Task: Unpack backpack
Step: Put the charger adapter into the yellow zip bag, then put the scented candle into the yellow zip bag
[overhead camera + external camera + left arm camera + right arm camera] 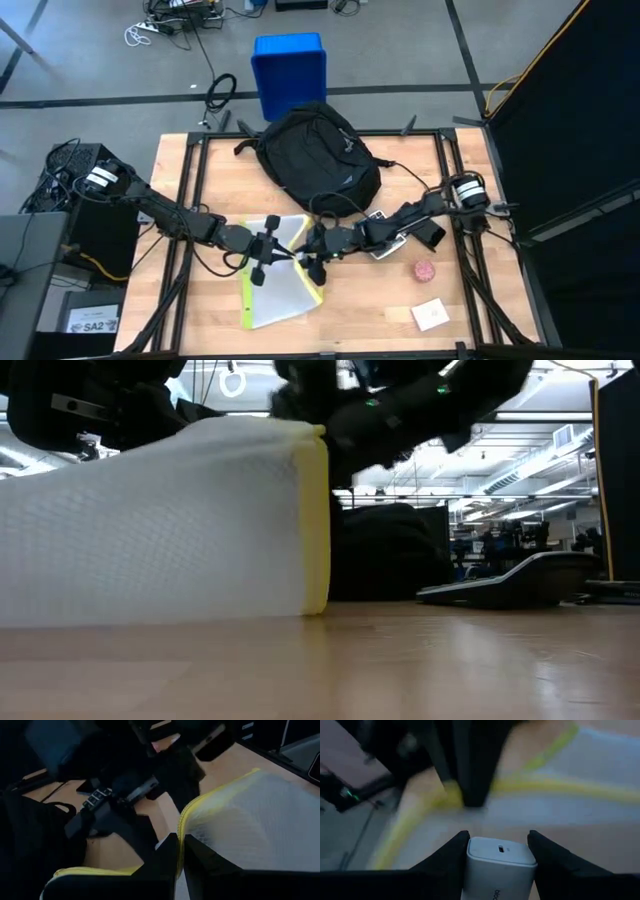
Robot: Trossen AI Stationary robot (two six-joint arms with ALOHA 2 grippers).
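High view: backpack (318,152) lies lengthwise away from the arms; left tool (268,249) pinches a mesh pouch (280,285), right tool (498,851) a white charger (500,867).

Even, diffuse light falls from above in the high view, leaving only soft, short shadows on the wooden worktop (200,200), and that view is slightly soft throughout. In the low view, ceiling strip lights (520,435) in the room behind glow bright, while the arms overhead read as dark silhouettes; the nearest stretch of worktop is blurred. The left wrist view is dim, its dark fingers (210,865) soft at close range. The right wrist view is hazy and smeared beyond the white charger block (497,865), which alone looks fairly sharp.
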